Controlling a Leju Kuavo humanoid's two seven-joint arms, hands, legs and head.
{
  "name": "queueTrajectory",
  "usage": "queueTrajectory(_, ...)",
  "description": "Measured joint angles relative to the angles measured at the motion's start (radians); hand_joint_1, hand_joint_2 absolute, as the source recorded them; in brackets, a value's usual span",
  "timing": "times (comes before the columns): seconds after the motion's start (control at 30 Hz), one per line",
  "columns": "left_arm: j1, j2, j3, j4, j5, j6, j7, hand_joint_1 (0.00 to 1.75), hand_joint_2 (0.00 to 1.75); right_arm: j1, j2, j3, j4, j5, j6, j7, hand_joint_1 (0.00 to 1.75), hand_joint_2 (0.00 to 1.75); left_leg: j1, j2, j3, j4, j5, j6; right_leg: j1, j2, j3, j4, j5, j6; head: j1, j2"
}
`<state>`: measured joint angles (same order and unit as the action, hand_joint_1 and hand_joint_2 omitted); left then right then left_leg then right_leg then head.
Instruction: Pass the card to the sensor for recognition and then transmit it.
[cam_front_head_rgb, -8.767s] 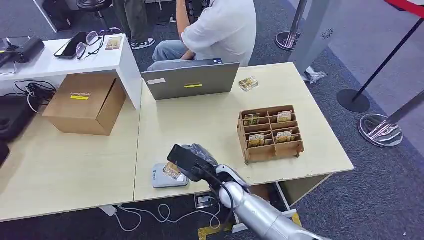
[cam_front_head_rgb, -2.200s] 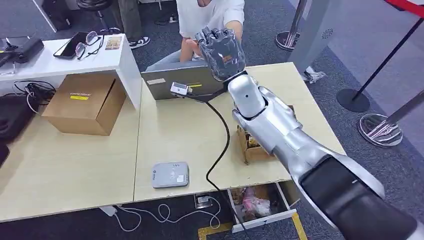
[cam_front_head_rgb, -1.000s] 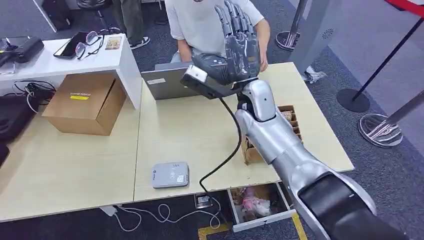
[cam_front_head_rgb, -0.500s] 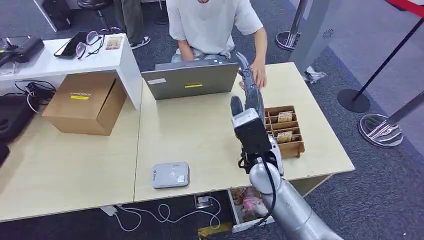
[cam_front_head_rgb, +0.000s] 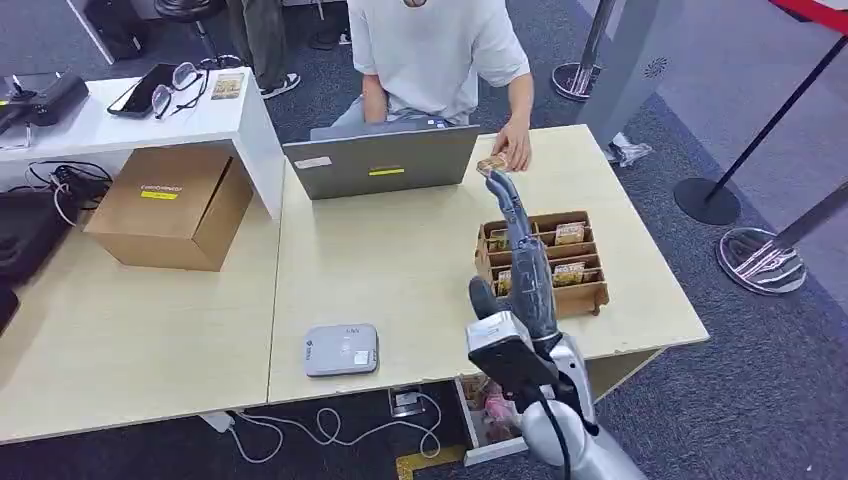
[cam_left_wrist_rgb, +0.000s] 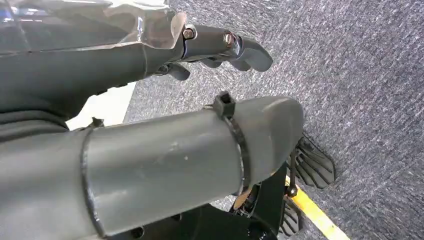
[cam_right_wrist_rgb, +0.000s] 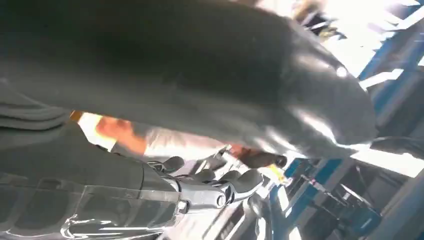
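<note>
Low and left of centre in the head view, the grey sensor (cam_front_head_rgb: 340, 349) lies on the table (cam_front_head_rgb: 400, 260) with nothing on it. Further right, the right hand (cam_front_head_rgb: 525, 265) stretches up the frame over the wooden rack (cam_front_head_rgb: 541, 264), fingers straight and apart, holding nothing. At upper centre-right, a person's hand (cam_front_head_rgb: 516, 153) rests on a card (cam_front_head_rgb: 491, 165) on the table — so the handover looks done, judging by where the card lies. The left hand (cam_left_wrist_rgb: 220, 47) hangs above the carpet, fingers loosely extended, empty. What remains — little, apparently, beyond the arm's return.
</note>
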<state>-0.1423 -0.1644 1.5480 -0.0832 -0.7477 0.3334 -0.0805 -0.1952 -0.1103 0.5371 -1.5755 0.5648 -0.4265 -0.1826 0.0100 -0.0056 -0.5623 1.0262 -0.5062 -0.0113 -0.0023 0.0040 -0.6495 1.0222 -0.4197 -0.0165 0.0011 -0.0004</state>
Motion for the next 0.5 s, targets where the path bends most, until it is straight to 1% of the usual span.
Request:
queueTrajectory(0.1, 0.000, 0.000, 0.000, 0.000, 0.006, 0.001, 0.007, 0.00, 0.00, 0.012, -0.020, -0.017, 0.007, 0.185, 0.038, 0.071, 0.00, 0.00, 0.000, 0.000, 0.000, 0.000, 0.000, 0.000, 0.000, 0.000, 0.000, 0.000, 0.000, 0.000, 0.000, 0.000)
queueTrajectory(0.23, 0.002, 0.000, 0.000, 0.000, 0.019, 0.001, 0.008, 0.00, 0.00, 0.014, -0.053, -0.043, 0.027, 0.353, 0.093, 0.141, 0.00, 0.00, 0.000, 0.000, 0.000, 0.000, 0.000, 0.000, 0.000, 0.000, 0.000, 0.000, 0.000, 0.000, 0.000, 0.000)
queueTrajectory(0.43, 0.003, 0.000, 0.000, 0.000, 0.029, 0.001, 0.008, 0.00, 0.00, 0.013, -0.083, -0.074, 0.054, 0.457, 0.185, 0.189, 0.00, 0.00, 0.000, 0.000, 0.000, 0.000, 0.000, 0.001, 0.000, 0.000, 0.000, 0.000, 0.000, 0.000, 0.000, 0.000)
queueTrajectory(0.5, 0.004, 0.000, 0.000, 0.000, 0.032, 0.000, 0.008, 0.00, 0.00, 0.011, -0.093, -0.076, 0.065, 0.483, 0.234, 0.203, 0.00, 0.00, 0.000, 0.000, 0.000, 0.000, 0.000, 0.001, 0.000, 0.000, 0.000, 0.000, 0.000, 0.000, 0.000, 0.000)
